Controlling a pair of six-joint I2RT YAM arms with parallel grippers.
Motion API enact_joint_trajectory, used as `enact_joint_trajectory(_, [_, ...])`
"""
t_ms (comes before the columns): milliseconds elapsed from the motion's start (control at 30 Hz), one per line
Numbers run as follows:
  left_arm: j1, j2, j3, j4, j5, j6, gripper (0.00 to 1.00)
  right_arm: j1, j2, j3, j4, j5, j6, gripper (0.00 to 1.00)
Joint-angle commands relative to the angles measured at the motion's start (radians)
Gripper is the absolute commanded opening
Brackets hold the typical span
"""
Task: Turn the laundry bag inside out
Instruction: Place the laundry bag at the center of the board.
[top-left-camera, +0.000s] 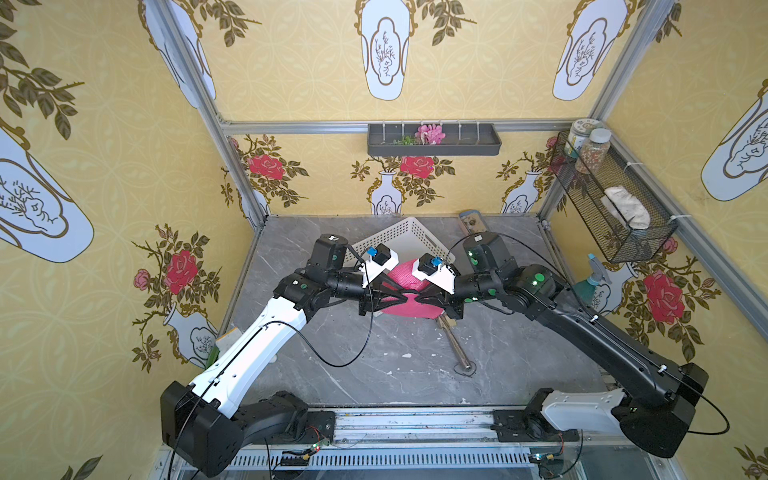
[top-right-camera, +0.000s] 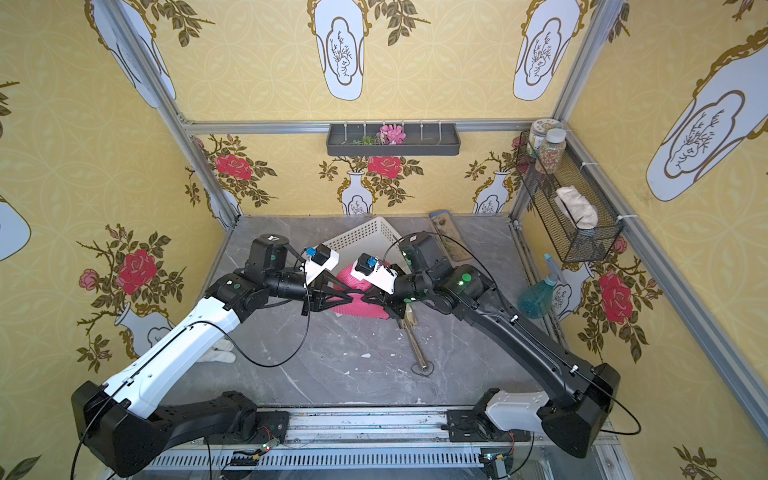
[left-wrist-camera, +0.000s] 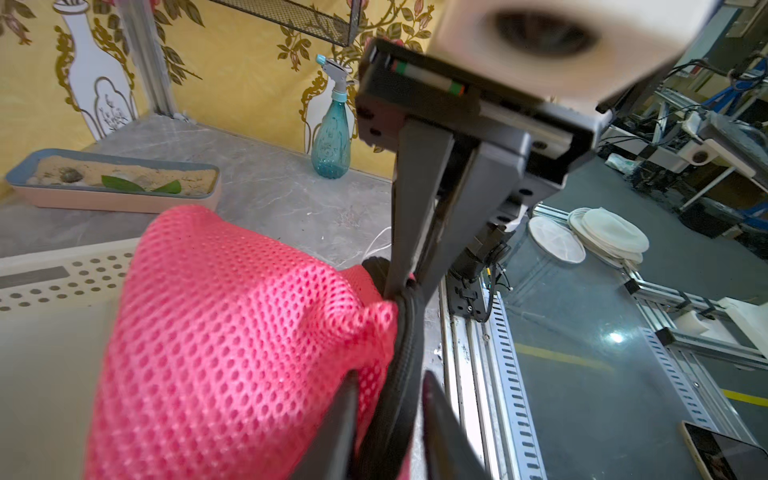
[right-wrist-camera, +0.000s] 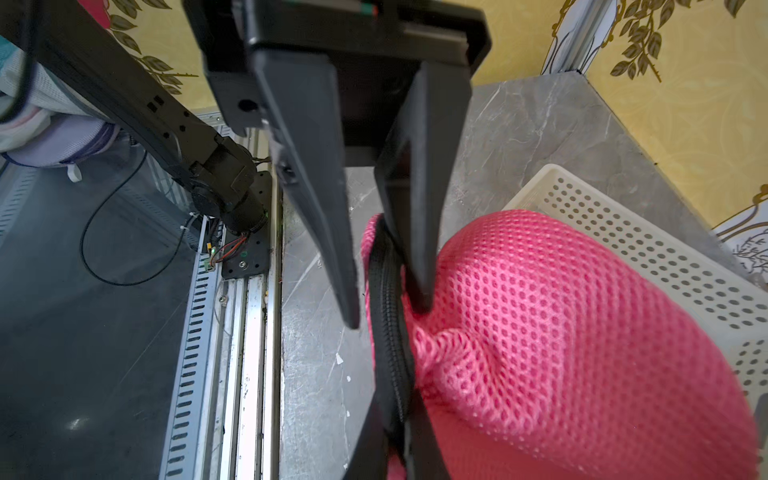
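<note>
The laundry bag (left-wrist-camera: 232, 332) hangs bunched at the tips of both tools, with its black zipper trim (right-wrist-camera: 390, 365) running between them and the white basket (top-left-camera: 405, 237) just beyond it. The right tool (left-wrist-camera: 401, 291) is pinched narrow on that trim and holds the bag. The left tool (right-wrist-camera: 386, 316) stands partly spread, straddling the same trim. 1 finger presses into the pink mesh and the other stands clear, so it grips nothing. I cannot tell whether the bag touches the worktop (top-left-camera: 374, 365) beneath the tools.

As I judge it, 1 thin pinch carries everything, so the trim could slide out of the right tool and the bag drop. The left finger dug into the mesh could snag on pulling away and tug the rim loose. With the 2 tools tip to tip, a slightly misjudged move could knock them together.
</note>
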Motion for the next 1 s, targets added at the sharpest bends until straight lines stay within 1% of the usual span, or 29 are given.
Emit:
enact_joint_trajectory(0, [-0.002, -0.075, -0.050, 0.153, -0.094, -0.088, 0.60, 0.000, -0.016, -0.053, 0.081, -0.013, 0.217, 0.00])
enact_joint_trajectory(33, [-0.001, -0.123, -0.086, 0.230, -0.154, -0.107, 0.66, 0.005, -0.021, -0.079, 0.105, 0.001, 0.324, 0.00])
enact_joint_trajectory(67, [-0.002, -0.171, -0.128, 0.318, -0.206, -0.143, 0.69, 0.005, -0.026, -0.102, 0.134, 0.004, 0.429, 0.00])
enact_joint_trajectory(133, [-0.002, -0.305, -0.259, 0.580, -0.337, -0.231, 0.79, 0.015, -0.035, -0.189, 0.239, -0.025, 0.676, 0.00])
enact_joint_trajectory(200, [-0.002, -0.405, -0.368, 0.785, -0.483, -0.313, 0.85, 0.049, -0.037, -0.271, 0.357, -0.057, 0.865, 0.00])
enact_joint_trajectory(233, [-0.002, -0.439, -0.399, 0.840, -0.559, -0.335, 0.86, 0.073, -0.033, -0.305, 0.435, -0.066, 0.942, 0.00])
enact_joint_trajectory(300, [-0.001, -0.466, -0.409, 0.846, -0.700, -0.362, 0.87, 0.106, -0.016, -0.351, 0.583, -0.088, 1.073, 0.00])
enact_joint_trajectory(333, [0.000, -0.466, -0.402, 0.828, -0.761, -0.384, 0.88, 0.113, 0.002, -0.381, 0.702, -0.113, 1.150, 0.00])
enact_joint_trajectory(367, [0.000, -0.460, -0.398, 0.812, -0.798, -0.402, 0.88, 0.116, 0.021, -0.408, 0.830, -0.133, 1.236, 0.00])
enact_joint_trajectory(433, [0.000, -0.438, -0.381, 0.778, -0.851, -0.449, 0.88, 0.117, 0.085, -0.481, 1.100, -0.147, 1.429, 0.00])
enact_joint_trajectory(467, [0.000, -0.425, -0.371, 0.760, -0.876, -0.483, 0.88, 0.116, 0.139, -0.521, 1.273, -0.153, 1.535, 0.00])
enact_joint_trajectory(500, [0.001, -0.413, -0.364, 0.745, -0.894, -0.515, 0.88, 0.110, 0.196, -0.555, 1.404, -0.161, 1.619, 0.00])
enact_joint_trajectory(567, [0.002, -0.396, -0.356, 0.716, -0.926, -0.570, 0.87, 0.091, 0.295, -0.608, 1.610, -0.176, 1.733, 0.00])
enact_joint_trajectory(633, [0.003, -0.387, -0.351, 0.675, -0.949, -0.610, 0.87, 0.061, 0.352, -0.667, 1.712, -0.183, 1.782, 0.00])
enact_joint_trajectory(700, [0.004, -0.388, -0.351, 0.636, -0.963, -0.636, 0.87, 0.023, 0.360, -0.717, 1.706, -0.202, 1.760, 0.00])
enact_joint_trajectory(767, [0.005, -0.394, -0.357, 0.615, -0.971, -0.644, 0.87, -0.018, 0.314, -0.749, 1.592, -0.224, 1.688, 0.00])
enact_joint_trajectory(833, [0.006, -0.401, -0.365, 0.609, -0.981, -0.647, 0.87, -0.067, 0.232, -0.775, 1.451, -0.244, 1.612, 0.00])
enact_joint_trajectory(933, [0.011, -0.397, -0.374, 0.616, -0.983, -0.651, 0.86, -0.140, 0.116, -0.770, 1.170, -0.268, 1.464, 0.01])
enact_joint_trajectory(967, [0.014, -0.389, -0.376, 0.618, -0.978, -0.651, 0.87, -0.162, 0.081, -0.764, 1.072, -0.270, 1.416, 0.03])
